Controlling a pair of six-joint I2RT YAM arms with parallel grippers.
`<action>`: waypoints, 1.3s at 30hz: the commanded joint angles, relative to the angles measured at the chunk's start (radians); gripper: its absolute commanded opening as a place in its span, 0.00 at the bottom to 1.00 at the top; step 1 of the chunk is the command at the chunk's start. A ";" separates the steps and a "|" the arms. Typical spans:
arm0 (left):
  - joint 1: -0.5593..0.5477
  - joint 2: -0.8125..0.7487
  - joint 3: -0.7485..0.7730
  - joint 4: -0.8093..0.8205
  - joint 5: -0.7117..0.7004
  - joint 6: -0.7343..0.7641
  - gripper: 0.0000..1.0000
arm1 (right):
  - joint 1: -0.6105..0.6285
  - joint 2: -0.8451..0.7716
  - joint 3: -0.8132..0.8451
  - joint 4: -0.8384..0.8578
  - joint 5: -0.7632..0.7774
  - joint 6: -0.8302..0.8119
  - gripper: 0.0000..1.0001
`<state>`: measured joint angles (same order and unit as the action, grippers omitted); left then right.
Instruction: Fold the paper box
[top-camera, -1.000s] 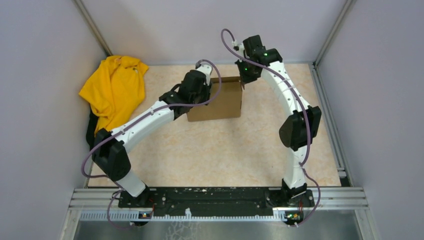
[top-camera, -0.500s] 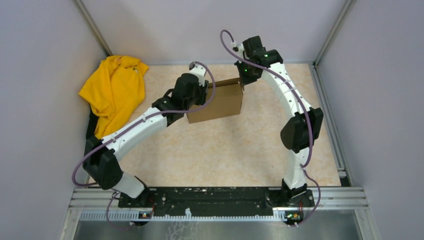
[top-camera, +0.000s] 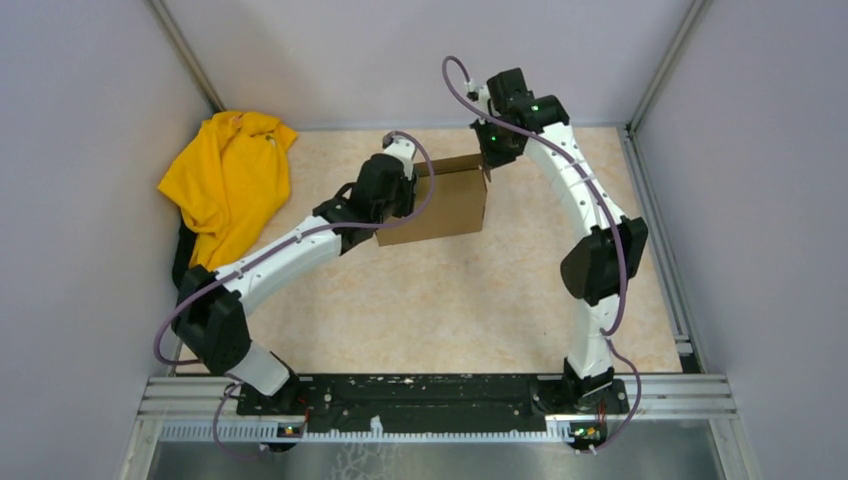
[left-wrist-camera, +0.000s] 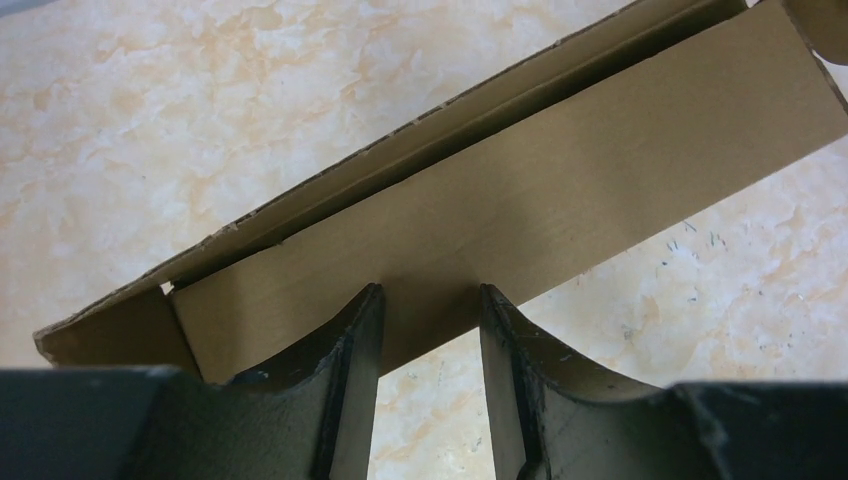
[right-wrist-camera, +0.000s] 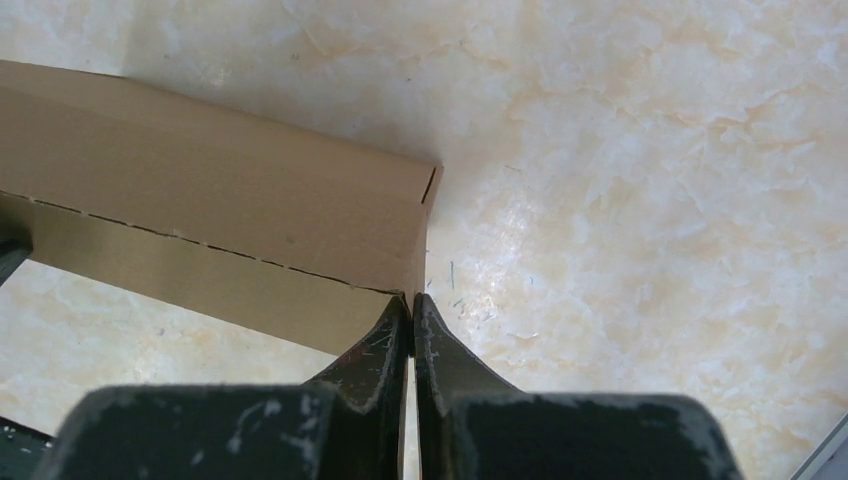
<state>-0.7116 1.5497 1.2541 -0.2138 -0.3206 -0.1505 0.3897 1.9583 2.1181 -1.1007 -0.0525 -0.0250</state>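
Corner of the paper box (top-camera: 440, 205) sits pinched in the jaws of the right gripper (right-wrist-camera: 411, 300); left gripper (left-wrist-camera: 430, 290) jaws stand apart.

table (top-camera: 450, 310): beige marbled top, pale wall panels (top-camera: 400, 60) on 3 sides
black rail (top-camera: 420, 392): along the near edge, carrying 2 arm bases
yellow garment (top-camera: 230, 180): crumpled on the table, far-left of the black rail, against the left wall
paper box (top-camera: 440, 205): brown cardboard, straight across from the black rail's middle, toward the far wall; contact with the table unclear
scuffs (right-wrist-camera: 455, 285): small dark marks beside the box's corner
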 joint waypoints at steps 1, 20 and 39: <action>-0.007 0.038 -0.008 -0.003 0.008 -0.040 0.46 | 0.011 0.005 0.133 -0.046 -0.013 0.040 0.00; -0.042 0.112 0.059 -0.042 0.001 -0.082 0.46 | 0.009 0.133 0.365 -0.244 -0.091 0.192 0.00; -0.106 0.182 0.099 -0.050 -0.001 -0.118 0.46 | 0.009 0.121 0.300 -0.195 -0.161 0.285 0.00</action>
<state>-0.7914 1.6680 1.3529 -0.1867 -0.3794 -0.2317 0.3759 2.1071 2.4203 -1.3525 -0.0822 0.2066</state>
